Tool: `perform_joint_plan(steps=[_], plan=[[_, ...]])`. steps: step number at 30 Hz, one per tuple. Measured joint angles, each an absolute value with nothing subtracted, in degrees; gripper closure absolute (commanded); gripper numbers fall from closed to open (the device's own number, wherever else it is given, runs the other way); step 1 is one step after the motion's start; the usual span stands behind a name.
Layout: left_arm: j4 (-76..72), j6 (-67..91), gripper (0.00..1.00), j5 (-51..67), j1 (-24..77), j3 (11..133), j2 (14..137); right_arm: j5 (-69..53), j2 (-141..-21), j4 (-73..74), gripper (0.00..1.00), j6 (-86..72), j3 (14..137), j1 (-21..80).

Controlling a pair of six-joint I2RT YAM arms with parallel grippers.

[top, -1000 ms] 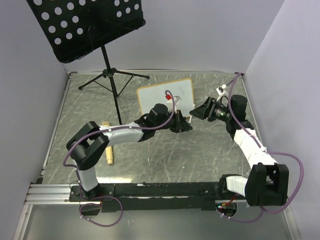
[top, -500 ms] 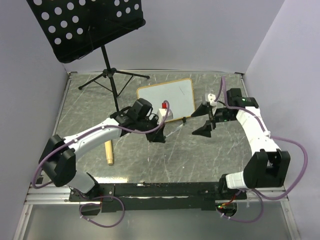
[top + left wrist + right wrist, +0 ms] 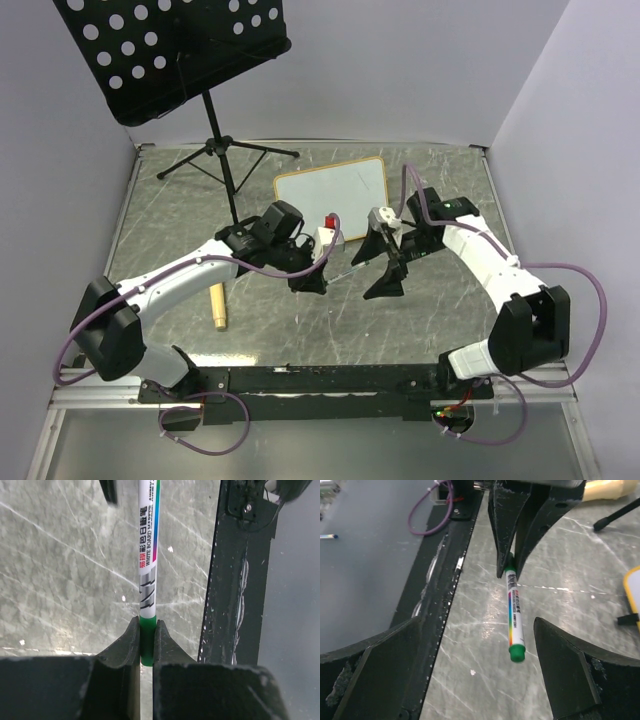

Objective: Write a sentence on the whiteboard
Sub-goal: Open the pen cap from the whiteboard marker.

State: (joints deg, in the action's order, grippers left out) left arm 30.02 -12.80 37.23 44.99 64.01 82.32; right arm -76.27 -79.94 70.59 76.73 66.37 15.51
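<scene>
- Left gripper (image 3: 146, 630) pinched tight on one green end of the marker (image 3: 514, 612).
- Right gripper (image 3: 377, 270) was spread wide, facing the marker's free green end, not touching it.
- Whiteboard (image 3: 332, 190) lay flat on the table (image 3: 300, 335), just beyond both grippers; its surface looked blank.
- Progress: marker in hand, apparently capped. Uncapping and all the writing were left.

Colours over the grey bench (image 3: 300, 320)
The whiteboard marker (image 3: 514, 612) was white with green ends, a rainbow stripe and red-and-black lettering; the whiteboard (image 3: 330, 190) was white with a light tan frame. The bench was marbled with pale streaks, and the black music stand (image 3: 170, 50) was dotted with round holes.
</scene>
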Motion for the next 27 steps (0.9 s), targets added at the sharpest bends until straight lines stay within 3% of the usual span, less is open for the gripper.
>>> perform_joint_plan(steps=[3, 12, 27], plan=[[28.7, -12.7, 0.99, 37.7, 45.0, 64.0, 82.3, -77.1, -82.2, 71.9, 0.11, 77.0, 66.7, 16.1], [27.2, -12.1, 0.99, 39.1, 45.0, 64.0, 82.3, -77.3, -83.0, 64.4, 0.17, 67.6, 66.1, 18.7], [22.6, -8.3, 0.99, 40.0, 45.0, 63.9, 82.3, -77.4, -81.4, 52.7, 0.43, 53.7, 65.1, 20.4]])
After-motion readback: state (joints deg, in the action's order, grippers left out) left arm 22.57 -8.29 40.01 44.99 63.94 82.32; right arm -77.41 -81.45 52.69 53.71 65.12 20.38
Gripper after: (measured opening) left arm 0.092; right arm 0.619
